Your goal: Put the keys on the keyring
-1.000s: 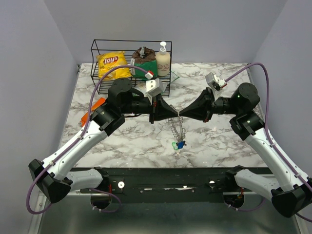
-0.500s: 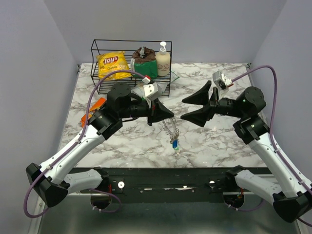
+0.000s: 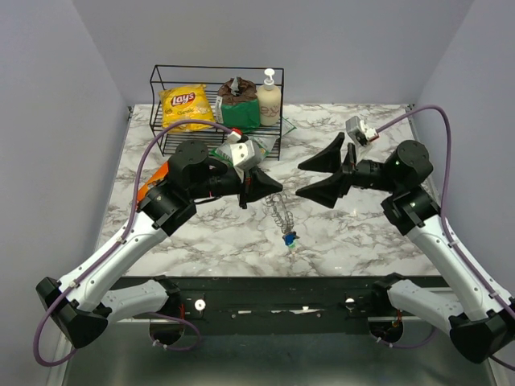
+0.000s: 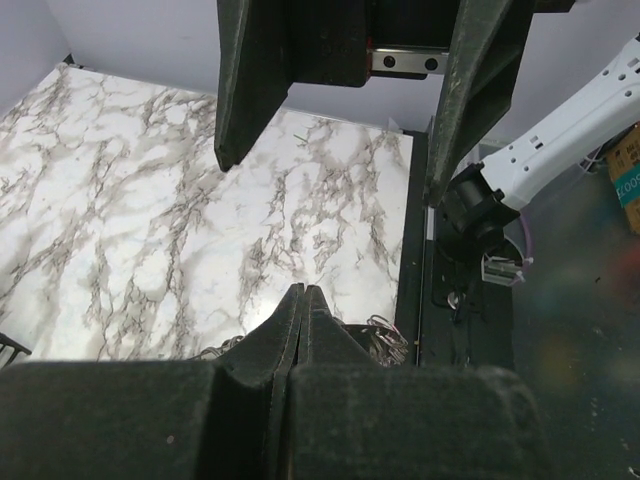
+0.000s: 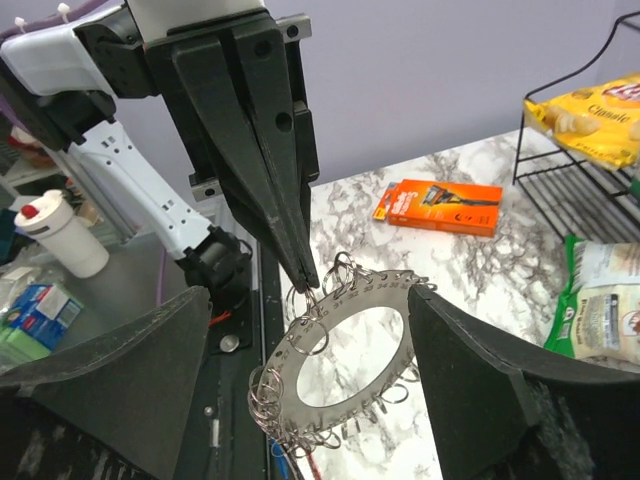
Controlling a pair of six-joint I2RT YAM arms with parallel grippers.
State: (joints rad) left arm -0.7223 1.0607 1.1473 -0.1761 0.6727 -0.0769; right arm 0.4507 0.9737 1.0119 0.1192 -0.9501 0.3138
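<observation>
Pinching the keyring (image 5: 300,380), left claw (image 5: 307,278) reads plainly only from right wrist; right claw (image 3: 298,181) gapes.

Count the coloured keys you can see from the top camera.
2. A green key and a blue key hang side by side at the bottom of the keyring, which the left gripper holds. More may be hidden.

The surface (image 3: 362,233) is white marble-patterned with grey veins. At its far edge stands a black wire rack (image 3: 213,67). An orange razor package (image 5: 437,206) lies flat on the left side, apart from the rack. A green-and-white packet (image 5: 600,290) lies just beside the rack's foot on the near side.
</observation>
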